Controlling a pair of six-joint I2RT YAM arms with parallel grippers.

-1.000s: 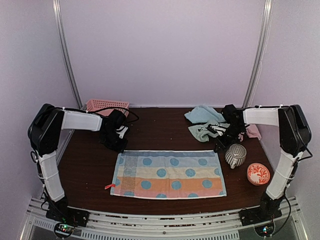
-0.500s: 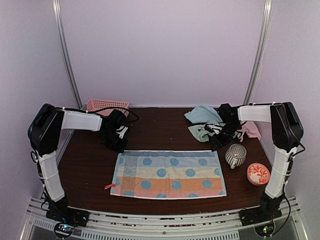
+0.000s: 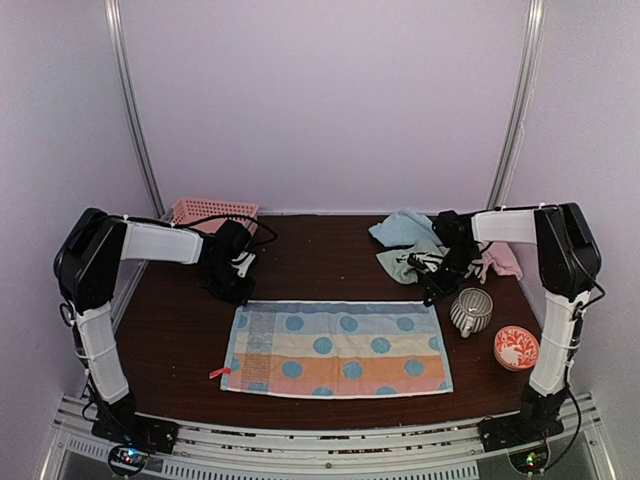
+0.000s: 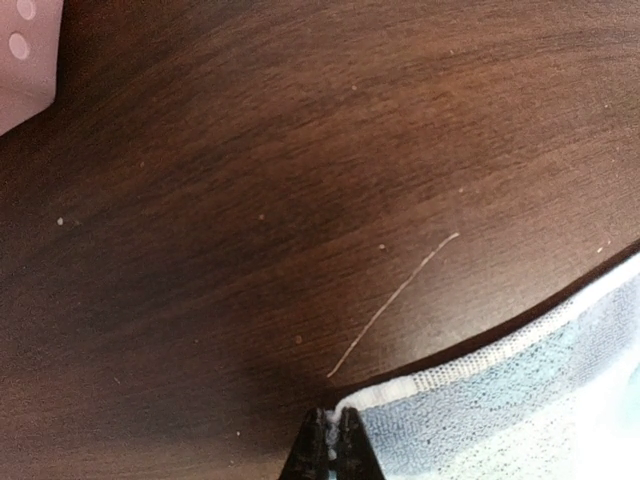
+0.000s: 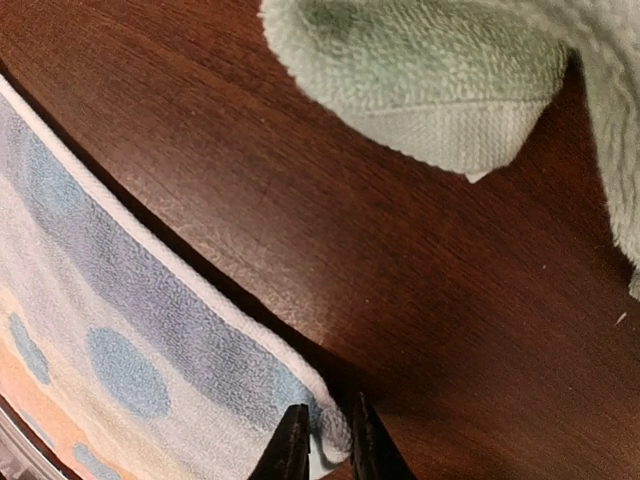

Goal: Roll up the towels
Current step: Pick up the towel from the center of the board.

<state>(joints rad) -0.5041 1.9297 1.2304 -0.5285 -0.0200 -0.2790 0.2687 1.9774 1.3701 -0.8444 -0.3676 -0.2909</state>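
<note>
spotted towel: spread flat in the middle of the worktop, long side running left to right, blue dots over blue, cream and orange bands
left end effector: down at the far left corner of the spotted towel, fingertips pressed together with no gap; the corner's edge lies right against them, though i can't tell if any cloth is pinched between
right end effector: low at the far right corner of the same towel, fingers drawn in close on either side of it, the curled corner caught between them
green towel: crumpled at the far right of the worktop, just behind the right end effector, apart from the spotted towel
plain blue towel: bunched up behind the green one and touching it
pink towel: a small heap to the right, partly hidden by the right arm
basket: pink, at the far left against the back wall
mug: striped, just off the spotted towel's right edge
bowl: red and white, near the right front of the worktop, beside the mug
</note>
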